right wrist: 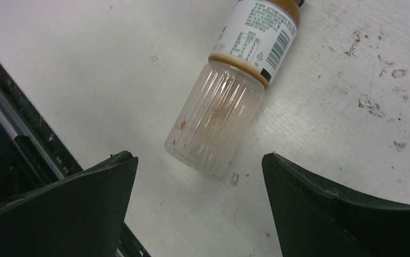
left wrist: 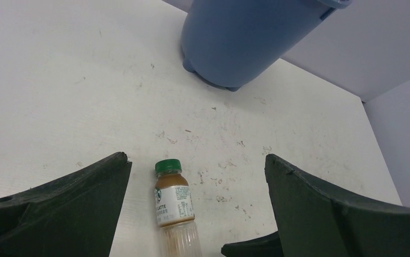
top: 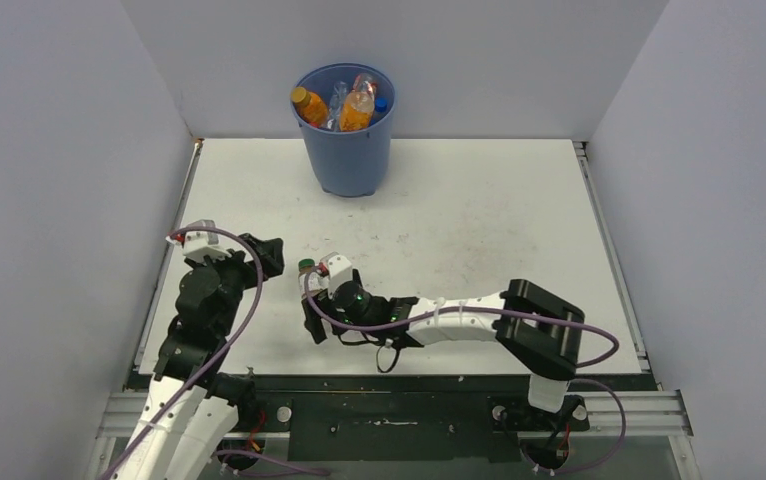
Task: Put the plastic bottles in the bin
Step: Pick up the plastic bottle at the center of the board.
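The blue bin (top: 347, 140) stands at the back of the table and holds several plastic bottles, among them two orange ones (top: 356, 110). One small bottle with a green cap (top: 306, 266) lies on the table, mostly hidden under my right wrist in the top view. In the left wrist view this bottle (left wrist: 174, 206) lies close to the left finger, cap pointing toward the bin (left wrist: 240, 37). My left gripper (left wrist: 195, 160) is open and holds nothing. My right gripper (right wrist: 198, 158) is open just behind the bottle's ribbed clear base (right wrist: 216, 126), apart from it.
White walls close the table in on the left, back and right. A dark metal rail (right wrist: 26, 144) runs along the near edge, right beside my right gripper. The tabletop (top: 479, 230) is white with scuff marks.
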Robot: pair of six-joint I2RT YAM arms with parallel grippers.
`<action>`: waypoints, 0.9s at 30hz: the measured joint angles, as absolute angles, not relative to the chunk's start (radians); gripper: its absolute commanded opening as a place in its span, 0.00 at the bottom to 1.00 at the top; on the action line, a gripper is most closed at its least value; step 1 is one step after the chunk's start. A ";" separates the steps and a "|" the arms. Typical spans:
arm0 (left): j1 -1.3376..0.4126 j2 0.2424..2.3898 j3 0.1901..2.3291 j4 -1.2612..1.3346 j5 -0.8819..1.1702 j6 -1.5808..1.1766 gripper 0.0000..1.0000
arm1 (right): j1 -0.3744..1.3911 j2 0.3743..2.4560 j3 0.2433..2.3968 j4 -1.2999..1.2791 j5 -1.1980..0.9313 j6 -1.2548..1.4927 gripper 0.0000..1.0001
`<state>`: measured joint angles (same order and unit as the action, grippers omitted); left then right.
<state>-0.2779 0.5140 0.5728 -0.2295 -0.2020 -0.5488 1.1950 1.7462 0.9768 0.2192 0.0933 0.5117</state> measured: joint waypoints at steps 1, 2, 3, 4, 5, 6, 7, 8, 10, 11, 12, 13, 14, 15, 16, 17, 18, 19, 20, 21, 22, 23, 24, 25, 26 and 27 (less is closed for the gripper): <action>-0.278 0.496 0.569 -0.230 -0.211 -0.549 0.96 | 1.199 1.777 1.013 0.198 0.110 0.519 0.90; -0.278 0.478 0.566 -0.231 -0.219 -0.549 0.96 | 1.201 1.814 1.058 0.170 0.130 0.526 0.90; -0.278 0.461 0.565 -0.231 -0.231 -0.549 0.96 | 1.202 1.843 1.095 0.148 0.149 0.532 0.90; -0.279 0.450 0.565 -0.230 -0.239 -0.549 0.96 | 1.202 1.871 1.128 0.130 0.166 0.538 0.90; -0.281 0.441 0.565 -0.230 -0.249 -0.549 0.96 | 1.202 1.897 1.160 0.108 0.185 0.541 0.90; -0.282 0.435 0.565 -0.231 -0.256 -0.550 0.96 | 1.202 1.921 1.192 0.087 0.203 0.545 0.90; -0.283 0.431 0.565 -0.231 -0.262 -0.551 0.96 | 1.202 1.946 1.221 0.068 0.219 0.549 0.90; -0.286 0.429 0.565 -0.232 -0.266 -0.553 0.96 | 1.202 1.967 1.248 0.045 0.233 0.552 0.90; -0.292 0.425 0.565 -0.233 -0.273 -0.558 0.96 | 1.202 2.011 1.292 0.014 0.254 0.559 0.90; -0.295 0.423 0.565 -0.233 -0.275 -0.561 0.96 | 1.202 2.029 1.307 0.001 0.260 0.561 0.90; -0.300 0.421 0.564 -0.233 -0.278 -0.562 0.96 | 1.202 2.045 1.315 -0.009 0.265 0.563 0.91; -0.303 0.419 0.563 -0.233 -0.279 -0.564 0.96 | 1.202 2.063 1.323 -0.020 0.271 0.564 0.93; -0.307 0.416 0.561 -0.233 -0.281 -0.564 0.96 | 1.202 2.075 1.326 -0.021 0.285 0.556 0.95; -0.310 0.414 0.559 -0.235 -0.282 -0.565 0.96 | 1.202 2.080 1.333 -0.022 0.290 0.559 0.97; -0.313 0.412 0.559 -0.236 -0.284 -0.565 0.96 | 1.202 2.082 1.340 -0.028 0.290 0.562 1.00; -0.315 0.408 0.558 -0.236 -0.284 -0.565 0.96 | 1.202 2.085 1.342 -0.030 0.292 0.562 0.96; -0.316 0.404 0.558 -0.236 -0.284 -0.566 0.96 | 1.200 2.087 1.345 -0.030 0.293 0.562 0.93; -0.318 0.400 0.556 -0.236 -0.284 -0.566 0.96 | 1.199 2.087 1.346 -0.031 0.292 0.562 0.89; -0.318 0.395 0.554 -0.236 -0.284 -0.566 0.96 | 1.198 2.087 1.346 -0.031 0.292 0.562 0.82; -0.319 0.391 0.554 -0.236 -0.284 -0.566 0.96 | 1.197 2.087 1.345 -0.031 0.292 0.563 0.72; -0.319 0.389 0.554 -0.236 -0.284 -0.566 0.96 | 1.196 2.087 1.344 -0.031 0.292 0.562 0.63; -0.319 0.387 0.554 -0.236 -0.285 -0.566 0.96 | 1.195 2.087 1.340 -0.027 0.295 0.561 0.56; -0.320 0.386 0.554 -0.236 -0.285 -0.566 0.96 | 1.192 2.087 1.332 -0.019 0.299 0.561 0.51; -0.321 0.385 0.554 -0.236 -0.285 -0.566 0.96 | 1.190 2.086 1.323 -0.007 0.304 0.560 0.47; -0.322 0.385 0.554 -0.236 -0.285 -0.566 0.96 | 1.186 2.083 1.312 0.008 0.308 0.564 0.44; -0.324 0.385 0.554 -0.236 -0.285 -0.566 0.96 | 1.184 2.079 1.304 0.018 0.306 0.563 0.41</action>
<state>-0.3237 0.3855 0.5537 -0.2363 -0.2852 -0.5663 1.1843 2.0789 1.3041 0.0177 0.3061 0.5629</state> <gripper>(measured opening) 0.963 0.523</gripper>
